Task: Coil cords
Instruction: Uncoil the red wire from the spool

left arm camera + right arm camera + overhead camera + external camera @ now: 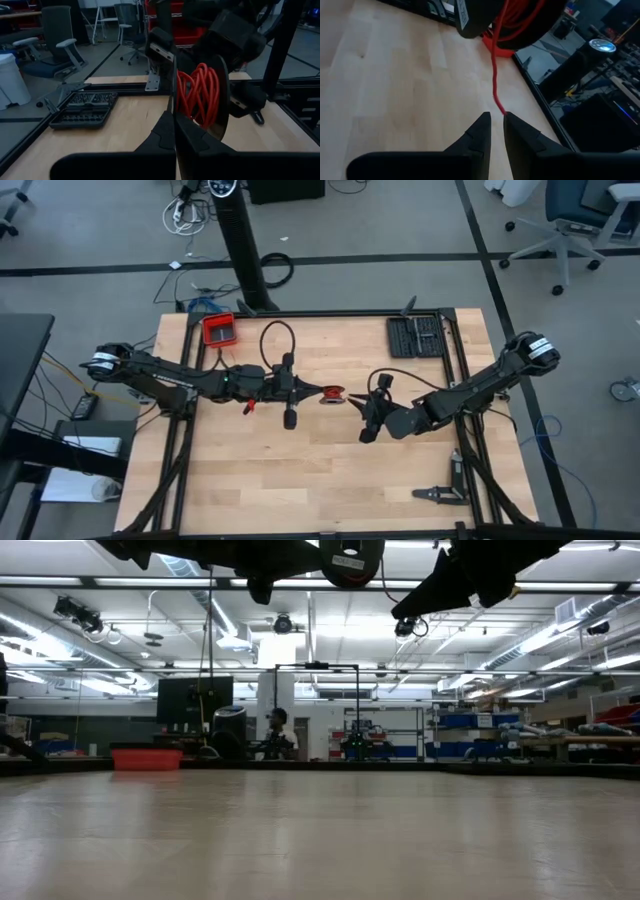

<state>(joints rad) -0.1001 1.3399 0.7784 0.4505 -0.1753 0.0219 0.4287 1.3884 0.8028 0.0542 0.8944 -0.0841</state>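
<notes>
A thin red cord [200,92] is wound on a small black spool [332,393] held well above the middle of the table. My left gripper [316,392] is shut on the spool, coming from the table's left. My right gripper [353,402] is just to the spool's right and part open around the cord's free strand [495,75]. In the low view the spool [350,558] and both arms show high above the table top. My left gripper pinches the edge of the spool's thin black disc [173,95] between its two fingers, which come level from the table's left. The spool is lifted clear of the table, its disc on edge, with the red coil beside the fingers. My right gripper has the red cord's free end [500,109] between its two fingertips. The strand runs loose and slightly curved from the fingers to the spool [510,20]. It is clear of the table.
A red tray [219,330] and a black cable loop [278,340] lie at the far left. A black tool case [415,335] lies at the far right. A dark hand tool [440,492] lies near the front right corner. Black rails frame the table.
</notes>
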